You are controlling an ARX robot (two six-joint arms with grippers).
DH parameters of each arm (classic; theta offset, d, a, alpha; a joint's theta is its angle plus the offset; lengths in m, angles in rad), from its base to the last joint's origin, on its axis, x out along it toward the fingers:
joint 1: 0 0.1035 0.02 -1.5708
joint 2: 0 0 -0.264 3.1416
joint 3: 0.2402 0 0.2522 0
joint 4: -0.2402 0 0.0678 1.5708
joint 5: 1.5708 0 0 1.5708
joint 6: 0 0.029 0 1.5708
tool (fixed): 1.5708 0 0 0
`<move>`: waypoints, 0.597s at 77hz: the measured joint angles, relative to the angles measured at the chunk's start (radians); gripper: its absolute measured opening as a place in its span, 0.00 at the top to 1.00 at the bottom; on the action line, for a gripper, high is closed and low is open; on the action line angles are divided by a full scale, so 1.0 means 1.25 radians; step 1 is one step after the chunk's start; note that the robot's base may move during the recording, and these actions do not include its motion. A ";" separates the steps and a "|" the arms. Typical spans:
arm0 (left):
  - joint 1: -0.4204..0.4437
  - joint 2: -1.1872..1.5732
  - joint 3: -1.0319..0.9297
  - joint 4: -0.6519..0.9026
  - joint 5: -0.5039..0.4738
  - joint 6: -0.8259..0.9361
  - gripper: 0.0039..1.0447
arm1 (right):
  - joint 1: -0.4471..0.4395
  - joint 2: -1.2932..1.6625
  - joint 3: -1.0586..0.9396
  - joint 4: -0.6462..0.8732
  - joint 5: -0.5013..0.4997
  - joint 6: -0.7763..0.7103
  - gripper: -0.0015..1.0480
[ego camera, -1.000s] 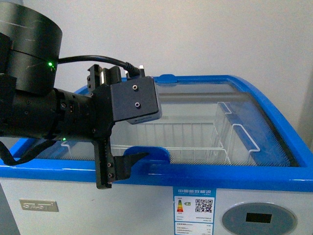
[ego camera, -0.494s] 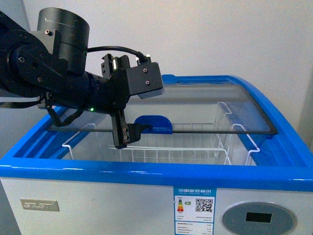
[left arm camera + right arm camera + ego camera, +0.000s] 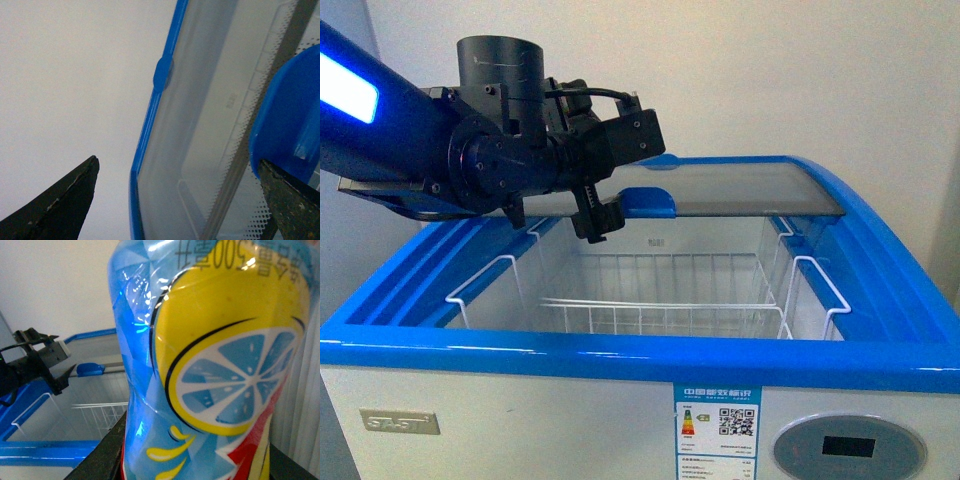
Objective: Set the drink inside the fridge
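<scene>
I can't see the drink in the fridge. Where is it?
Only the right wrist view shows the bottle, held between the right jaws, outside the fridge.

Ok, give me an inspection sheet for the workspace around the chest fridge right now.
Surface: fridge open at the front; glass lid sits over the back part.
Job's things: drink held outside the fridge; wire baskets look empty.
Clutter: nothing seen.
Grippers: left gripper open, beside the lid's blue handle; right gripper shut on the drink.
Cables: black cable arcs over the left wrist, above the lid.
Surroundings: plain white wall behind; energy sticker and display panel on the fridge front.
</scene>
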 joint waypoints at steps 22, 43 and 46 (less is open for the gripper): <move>-0.013 -0.296 -0.339 -0.173 -0.040 -0.443 0.08 | 0.000 0.000 0.000 0.000 -0.002 0.000 0.62; 0.013 -0.790 -0.891 0.091 -0.203 -0.895 0.27 | 0.000 0.000 0.000 0.000 -0.003 0.000 0.62; 0.050 -0.873 -0.988 0.147 -0.203 -0.927 0.34 | -0.017 0.018 0.020 -0.053 -0.059 -0.021 0.62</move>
